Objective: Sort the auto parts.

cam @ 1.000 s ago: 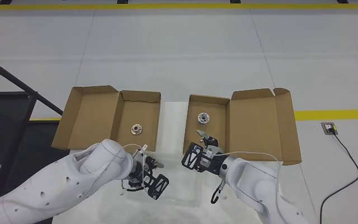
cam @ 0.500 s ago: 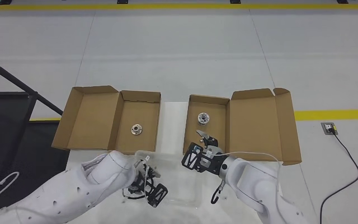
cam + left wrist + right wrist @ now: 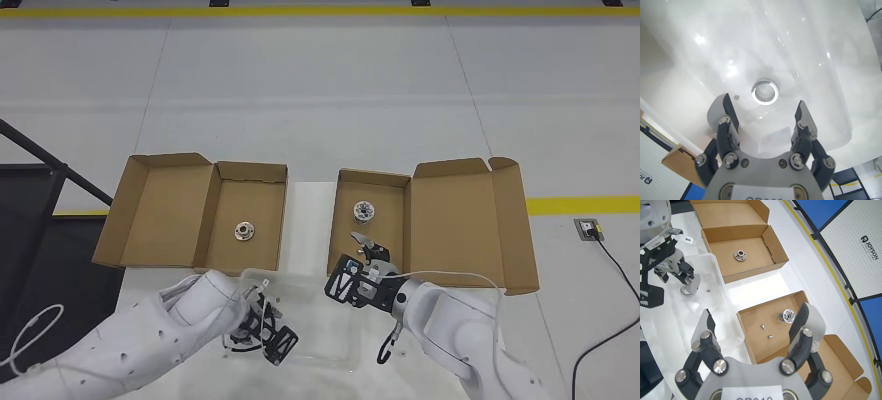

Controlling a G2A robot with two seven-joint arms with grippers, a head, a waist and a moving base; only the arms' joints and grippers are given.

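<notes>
Left gripper: jaws spread wide, nothing held. It is lowered inside the clear plastic bin, with the metal ring lying flat on the bin floor just ahead of the fingertips and in line with the gap between them (contact between finger and ring cannot be judged). A small grey fragment is noted on the bin floor just beside the ring.

Right gripper: jaws also wide apart and empty. It is held above the table at the near edge of the right cardboard box.

Contents of the right cardboard box: one round machined part and two small screws, well apart from it.

Contents of the left cardboard box: one flanged hub, seated near the middle of the floor.
</notes>
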